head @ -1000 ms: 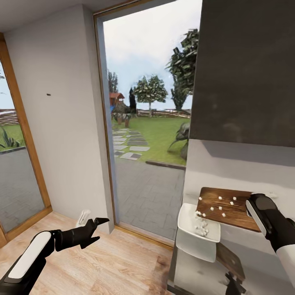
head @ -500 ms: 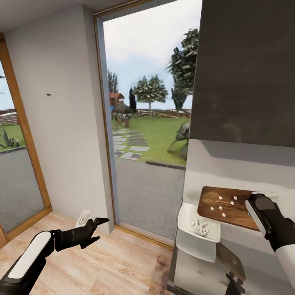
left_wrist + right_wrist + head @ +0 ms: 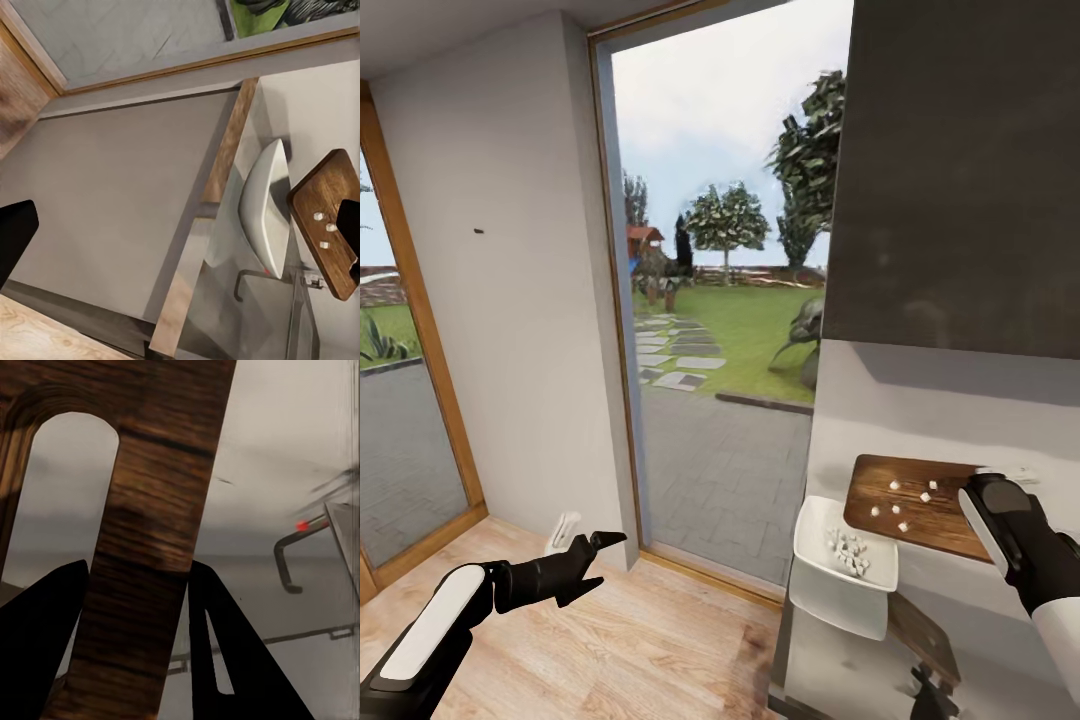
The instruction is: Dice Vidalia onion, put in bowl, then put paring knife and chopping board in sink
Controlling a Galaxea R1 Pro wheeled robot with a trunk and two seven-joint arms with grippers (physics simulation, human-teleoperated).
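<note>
Tipping chopping board (image 3: 920, 505) over bowl (image 3: 843, 565), right gripper (image 3: 135, 645) clamped on handle end. Diced onion (image 3: 849, 552) partly in bowl, several cubes on board. Left gripper (image 3: 600, 548) apart, idle. Remaining: finish transfer, sink knife and board.

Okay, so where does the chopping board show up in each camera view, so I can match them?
Head view: the chopping board sits at lower right, tilted toward the bowl, its far end at the right gripper.
Left wrist view: at the right edge, beside the bowl.
Right wrist view: its handle end fills the middle, between the gripper's fingers.
Shared landmark: the bowl, in the head and left wrist views.
</note>
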